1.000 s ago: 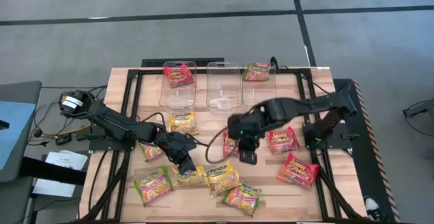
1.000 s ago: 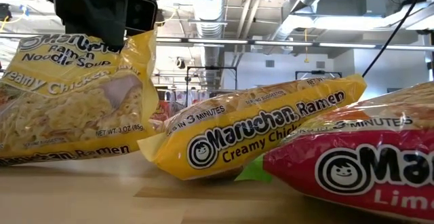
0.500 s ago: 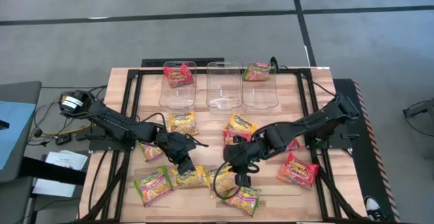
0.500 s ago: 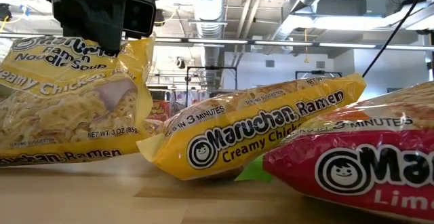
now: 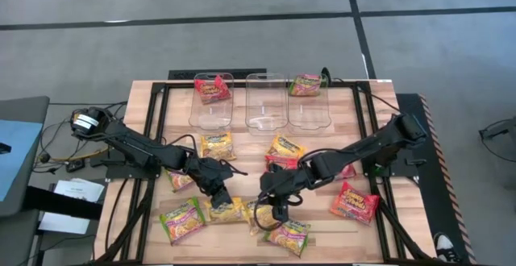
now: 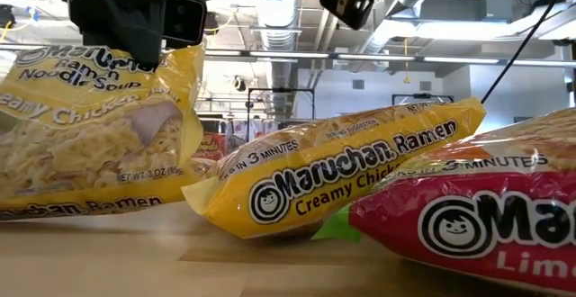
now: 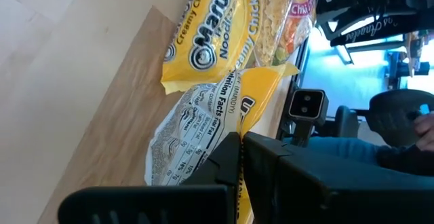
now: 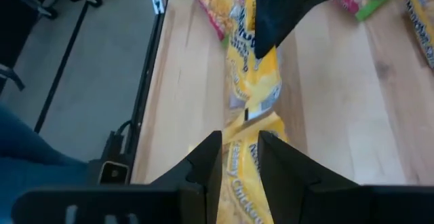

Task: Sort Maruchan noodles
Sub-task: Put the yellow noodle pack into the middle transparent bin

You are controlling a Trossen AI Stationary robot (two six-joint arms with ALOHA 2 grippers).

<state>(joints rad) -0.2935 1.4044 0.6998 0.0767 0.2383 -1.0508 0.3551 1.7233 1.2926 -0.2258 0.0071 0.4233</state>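
Maruchan noodle packets lie scattered on the wooden table (image 5: pixel 145 121). My left gripper (image 5: pixel 219 195) is shut on a yellow Creamy Chicken packet (image 6: pixel 90 126) that stands on edge at the near left. My right gripper (image 5: pixel 274 209) hovers open above a second yellow packet (image 6: pixel 342 166), which lies flat near the table's front middle. In the right wrist view that packet (image 8: pixel 237 183) shows through the gap between its fingers, and in the low view the gripper (image 6: pixel 340 0) hangs well above it. My left gripper pinches the yellow packet's top edge (image 6: pixel 117 58) between its two fingers, slanting down from the table's left. The packet hangs below the fingers, nearly upright, printed front toward the near edge. In the left wrist view its back (image 7: pixel 196 129) runs up to the shut fingers (image 7: pixel 234 157).
Three clear bins stand at the far edge: the left one (image 5: pixel 211 105) holds a red packet, the middle one (image 5: pixel 266 105) shows none, the right one (image 5: pixel 308 101) holds a green-and-pink packet. Red (image 5: pixel 353 201), green (image 5: pixel 182 220) and yellow (image 5: pixel 216 145) packets lie around both grippers.
My right gripper has swung from the table's middle toward the near edge and the left, sinking and tipping further down, and now stands over the flat yellow packet. It has come into the top of the low view. A yellow packet that the arm covered now shows.
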